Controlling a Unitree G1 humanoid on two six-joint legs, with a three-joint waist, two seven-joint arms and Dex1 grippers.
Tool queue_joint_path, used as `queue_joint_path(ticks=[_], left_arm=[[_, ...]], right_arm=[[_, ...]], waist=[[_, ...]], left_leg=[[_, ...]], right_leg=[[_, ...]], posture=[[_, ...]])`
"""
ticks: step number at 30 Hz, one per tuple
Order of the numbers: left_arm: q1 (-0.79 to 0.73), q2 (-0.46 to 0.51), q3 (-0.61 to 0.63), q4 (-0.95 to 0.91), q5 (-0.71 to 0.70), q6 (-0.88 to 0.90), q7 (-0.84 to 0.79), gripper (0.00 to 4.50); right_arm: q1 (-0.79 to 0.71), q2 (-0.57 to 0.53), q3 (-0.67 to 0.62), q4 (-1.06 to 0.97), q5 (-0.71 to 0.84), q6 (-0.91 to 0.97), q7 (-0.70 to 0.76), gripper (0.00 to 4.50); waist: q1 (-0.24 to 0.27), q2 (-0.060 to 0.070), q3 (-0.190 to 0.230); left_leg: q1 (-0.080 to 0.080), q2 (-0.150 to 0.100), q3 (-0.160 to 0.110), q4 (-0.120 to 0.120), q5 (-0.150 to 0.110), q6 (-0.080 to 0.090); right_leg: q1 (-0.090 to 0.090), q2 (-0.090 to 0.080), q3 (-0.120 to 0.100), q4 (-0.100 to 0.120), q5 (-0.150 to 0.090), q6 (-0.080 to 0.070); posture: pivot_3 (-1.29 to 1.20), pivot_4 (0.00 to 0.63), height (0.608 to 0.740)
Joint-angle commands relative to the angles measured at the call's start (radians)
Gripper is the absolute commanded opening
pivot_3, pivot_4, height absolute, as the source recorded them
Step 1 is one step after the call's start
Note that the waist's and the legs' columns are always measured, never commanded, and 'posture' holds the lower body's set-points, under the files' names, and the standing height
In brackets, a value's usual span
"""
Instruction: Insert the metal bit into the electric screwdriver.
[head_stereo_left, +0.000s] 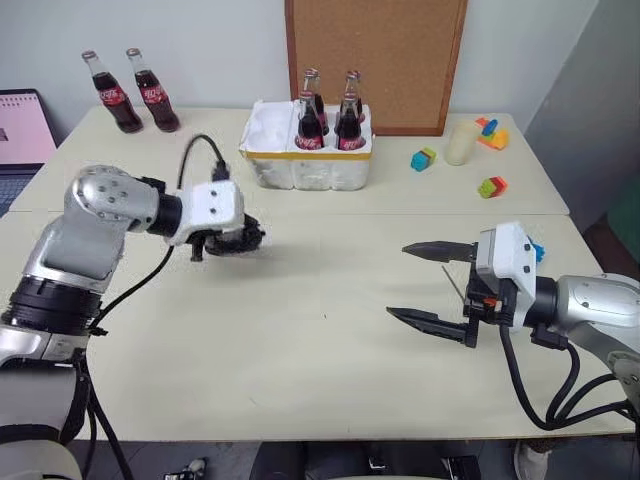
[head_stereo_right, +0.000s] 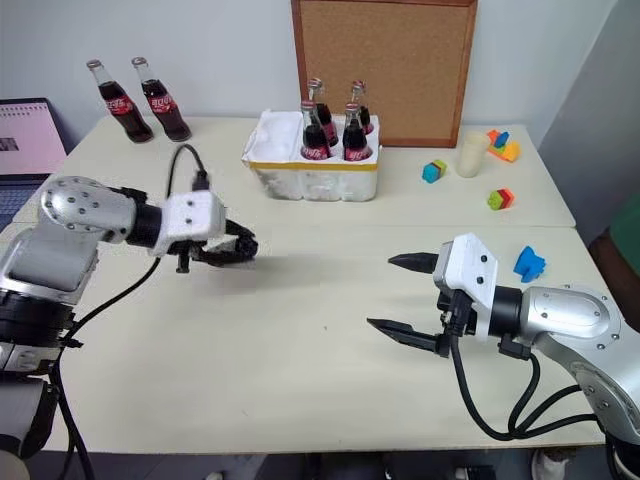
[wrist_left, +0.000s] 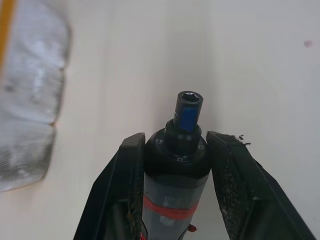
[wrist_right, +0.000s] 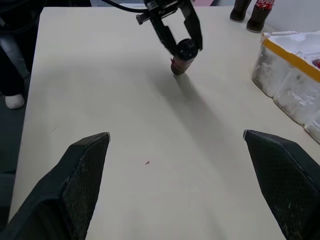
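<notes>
Currently the left gripper (wrist_left: 175, 165) clamps the electric screwdriver (wrist_left: 177, 170) between its fingers above the table (head_stereo_left: 300, 340), socket end protruding, while the right gripper (head_stereo_left: 430, 283) stands wide open, roughly at 4 o'clock from it.

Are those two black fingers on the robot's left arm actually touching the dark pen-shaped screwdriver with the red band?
Touching. In the left wrist view both black fingers press flush against the sides of the dark pen-shaped screwdriver, no gap either side.

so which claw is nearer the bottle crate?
Left. The left claw hovers just in front of the crate, gripping the screwdriver; the right claw is farther off, open.
</notes>
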Motion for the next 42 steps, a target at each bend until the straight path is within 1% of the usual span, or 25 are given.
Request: queue_joint_path(ticks=[1, 7, 12, 15, 21, 23, 24, 25, 26, 27, 28, 29, 42], left_arm=[[-0.033, -0.018, -0.049, 0.060, 0.063, -0.106, -0.060, 1.56], [-0.066, -0.109, -0.127, 0.173, 0.147, -0.186, -0.084, 1.56], [-0.070, -0.175, -0.178, 0.238, 0.228, -0.260, -0.063, 1.56], [-0.085, -0.198, -0.186, 0.273, 0.254, -0.293, -0.055, 1.56], [-0.098, -0.210, -0.192, 0.314, 0.278, -0.358, -0.056, 1.56], [-0.096, -0.216, -0.186, 0.320, 0.278, -0.359, -0.048, 2.27], [-0.098, -0.219, -0.184, 0.326, 0.281, -0.374, -0.036, 2.31], [-0.101, -0.222, -0.180, 0.329, 0.280, -0.377, -0.035, 2.69], [-0.103, -0.224, -0.178, 0.334, 0.280, -0.381, -0.037, 2.82], [-0.105, -0.226, -0.177, 0.336, 0.280, -0.383, -0.039, 3.13], [-0.108, -0.227, -0.177, 0.341, 0.282, -0.382, -0.040, 3.17], [-0.113, -0.225, -0.179, 0.346, 0.287, -0.383, -0.041, 3.52], [-0.124, -0.232, -0.197, 0.372, 0.326, -0.396, -0.057, 3.52]], right_arm=[[-0.004, -0.002, -0.006, -0.015, -0.002, -0.014, -0.003, 4.50], [0.011, 0.000, -0.004, -0.029, -0.003, -0.011, -0.014, 4.50], [0.030, -0.011, 0.007, -0.039, -0.009, -0.010, -0.008, 4.50], [0.040, -0.027, 0.007, -0.042, -0.008, -0.003, 0.006, 4.50], [0.071, -0.059, 0.006, -0.048, -0.004, -0.003, 0.028, 4.50], [0.078, -0.058, 0.008, -0.051, -0.004, -0.005, 0.027, 4.50], [0.079, -0.057, 0.009, -0.053, -0.005, -0.006, 0.026, 4.50], [0.080, -0.056, 0.009, -0.054, -0.003, -0.005, 0.025, 4.50], [0.081, -0.056, 0.008, -0.054, -0.002, -0.005, 0.025, 4.50], [0.081, -0.055, 0.008, -0.055, -0.002, -0.005, 0.024, 4.50], [0.081, -0.055, 0.008, -0.055, -0.002, -0.005, 0.024, 4.50], [0.079, -0.055, 0.008, -0.055, -0.001, -0.003, 0.023, 4.50], [0.075, -0.054, 0.019, -0.057, -0.003, 0.002, 0.015, 4.50]], waist=[[0.000, 0.000, 0.000], [-0.005, 0.000, 0.000], [-0.007, 0.000, 0.000], [-0.006, 0.000, 0.000], [-0.003, 0.000, 0.000], [-0.003, 0.000, 0.000], [-0.004, 0.000, 0.000], [-0.004, 0.000, 0.000], [-0.004, 0.000, 0.000], [-0.003, 0.000, 0.000], [-0.003, 0.000, 0.000], [-0.003, 0.000, 0.000], [-0.003, 0.000, 0.000]], left_leg=[[0.000, 0.000, 0.001, 0.000, 0.000, 0.000], [0.002, 0.000, 0.002, 0.000, 0.000, 0.000], [0.002, 0.001, 0.002, 0.000, 0.000, 0.000], [0.002, 0.001, 0.003, 0.000, 0.000, 0.000], [0.002, 0.000, 0.003, 0.001, 0.000, 0.001], [0.002, 0.000, 0.003, 0.001, 0.000, 0.001], [0.003, 0.000, 0.003, 0.001, 0.000, 0.001], [0.003, 0.000, 0.002, 0.001, 0.000, 0.001], [0.003, 0.000, 0.002, 0.001, 0.000, 0.001], [0.003, 0.000, 0.002, 0.001, 0.000, 0.001], [0.002, 0.000, 0.002, 0.002, 0.000, 0.001], [0.002, 0.000, 0.003, 0.002, 0.000, 0.001], [0.002, 0.000, 0.003, 0.002, 0.000, 0.001]], right_leg=[[0.000, 0.000, 0.000, 0.000, 0.000, 0.000], [0.000, 0.001, 0.000, 0.002, 0.000, 0.000], [0.000, 0.003, 0.001, 0.002, 0.000, 0.000], [0.000, 0.003, 0.002, 0.001, 0.000, 0.000], [0.000, 0.003, 0.001, 0.002, 0.001, 0.001], [0.001, 0.003, 0.001, 0.002, 0.001, 0.001], [0.001, 0.003, 0.001, 0.003, 0.001, 0.001], [0.001, 0.003, 0.001, 0.003, 0.002, 0.001], [0.001, 0.003, 0.001, 0.003, 0.002, 0.001], [0.001, 0.004, 0.001, 0.003, 0.002, 0.001], [0.001, 0.004, 0.001, 0.003, 0.002, 0.001], [0.001, 0.005, 0.001, 0.002, 0.002, 0.001], [0.001, 0.005, 0.002, 0.002, 0.002, 0.001]], posture=[[0.00, 0.150, 0.740], [0.00, 0.150, 0.740], [0.00, 0.150, 0.740], [0.00, 0.150, 0.740], [0.00, 0.150, 0.740], [0.00, 0.150, 0.740], [0.00, 0.150, 0.740], [0.00, 0.150, 0.740], [0.00, 0.150, 0.740], [0.00, 0.150, 0.740], [0.00, 0.150, 0.740], [0.00, 0.150, 0.740], [0.00, 0.150, 0.740]])
